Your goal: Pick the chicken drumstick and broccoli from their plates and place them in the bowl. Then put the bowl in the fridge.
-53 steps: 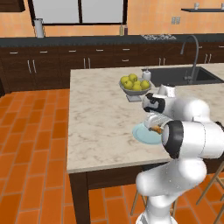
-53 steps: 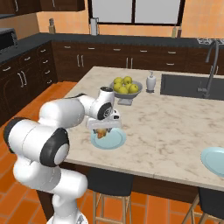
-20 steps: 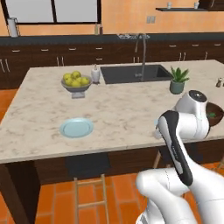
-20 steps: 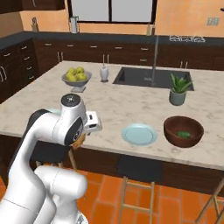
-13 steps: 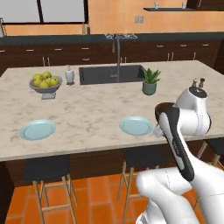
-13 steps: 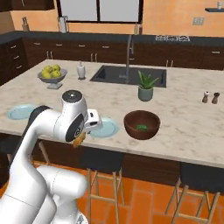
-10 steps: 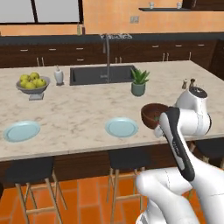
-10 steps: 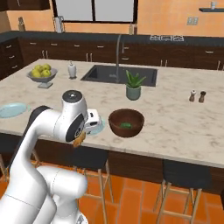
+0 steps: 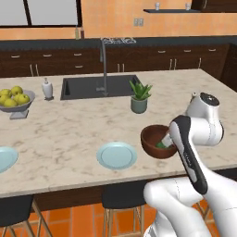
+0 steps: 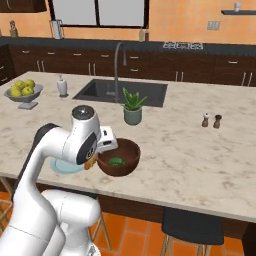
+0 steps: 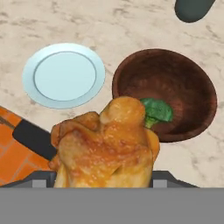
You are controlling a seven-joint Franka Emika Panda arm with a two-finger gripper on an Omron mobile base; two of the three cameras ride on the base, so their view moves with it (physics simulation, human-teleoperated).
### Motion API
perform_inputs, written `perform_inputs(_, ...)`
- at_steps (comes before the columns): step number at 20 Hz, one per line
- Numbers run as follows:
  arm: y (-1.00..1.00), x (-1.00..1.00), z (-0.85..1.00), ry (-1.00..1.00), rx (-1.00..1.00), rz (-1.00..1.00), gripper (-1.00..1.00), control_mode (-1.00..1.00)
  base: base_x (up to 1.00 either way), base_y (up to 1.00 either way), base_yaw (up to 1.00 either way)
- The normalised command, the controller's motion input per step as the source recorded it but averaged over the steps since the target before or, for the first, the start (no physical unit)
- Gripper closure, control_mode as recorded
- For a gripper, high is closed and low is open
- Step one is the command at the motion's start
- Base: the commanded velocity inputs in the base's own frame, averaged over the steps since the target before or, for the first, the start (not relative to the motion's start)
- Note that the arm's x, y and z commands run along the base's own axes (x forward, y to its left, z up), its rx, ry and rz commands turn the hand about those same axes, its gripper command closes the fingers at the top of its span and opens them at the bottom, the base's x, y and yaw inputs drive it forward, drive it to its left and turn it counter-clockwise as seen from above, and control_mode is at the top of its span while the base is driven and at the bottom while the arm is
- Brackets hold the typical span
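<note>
bench (image 9: 69, 139): pale marbled stone island w/ sink (image 9: 95, 86), sitting in a kitchen w/ dark wood cabinets, orange walls, terracotta tile floor.
bowl (image 10: 119, 157): deep, round, reddish-brown wood look, resting near the bench's front edge.
broccoli (image 11: 156, 111): dark-green, bumpy, lying inside the bowl.
plates: flat light-blue rounds; one plate (image 9: 116, 155) just beside the bowl, other plate (image 9: 5, 159) well apart at the bench's left end.
chicken drumstick (image 11: 107, 148): lumpy, glossy golden-brown, hanging above the bench edge near the bowl's rim.
fingers: pinching the drumstick.
other: potted plant (image 9: 139, 96), grey fruit bowl (image 9: 15, 100), shakers (image 10: 211, 120).
</note>
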Motion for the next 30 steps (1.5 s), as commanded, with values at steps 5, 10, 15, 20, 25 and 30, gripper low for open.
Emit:
perform_inputs(5,-0.25,0.8,-0.04,0.02,0.0,0.0,1.0,-1.0,0.19,-0.05,0.0)
perform_inputs(10,-0.31,1.0,-0.17,0.06,0.03,0.0,1.0,-1.0,0.0,0.0,0.0)
perform_inputs(15,-0.08,0.82,-0.37,0.08,0.01,0.0,1.0,-1.0,0.0,0.0,0.0)
perform_inputs(20,0.01,0.18,-0.44,0.08,0.0,0.0,1.0,-1.0,0.0,0.0,0.0)
perform_inputs(25,0.16,0.15,-0.17,0.0,0.0,-0.31,1.0,-1.0,0.0,0.0,0.0)
perform_inputs(30,0.0,0.01,-0.32,-0.06,0.0,-0.29,1.0,-1.0,0.0,0.0,0.0)
